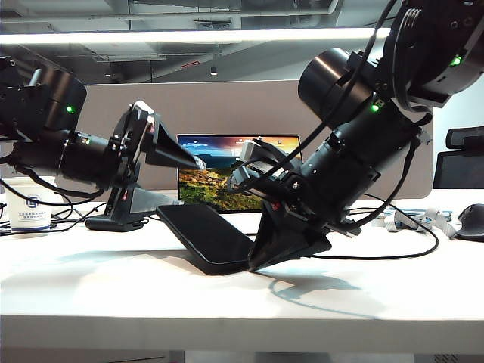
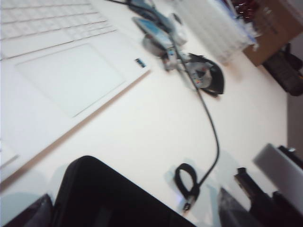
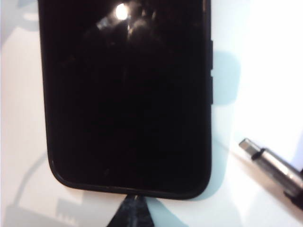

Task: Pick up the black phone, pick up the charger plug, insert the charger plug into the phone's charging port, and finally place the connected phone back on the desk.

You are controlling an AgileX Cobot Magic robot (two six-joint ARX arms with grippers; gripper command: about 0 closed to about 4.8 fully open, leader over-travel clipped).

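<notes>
A long ceiling light strip [image 1: 189, 35] glows across the upper frame. Below it stands a grey-beige divider panel [image 1: 227, 106], with a black office chair [image 1: 463, 159] at far right.

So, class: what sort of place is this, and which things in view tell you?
Most likely an office workstation. A white desk backs onto a grey divider panel, with a laptop open on it, a paper cup at one end and a mouse at the other. An office chair stands behind.
</notes>
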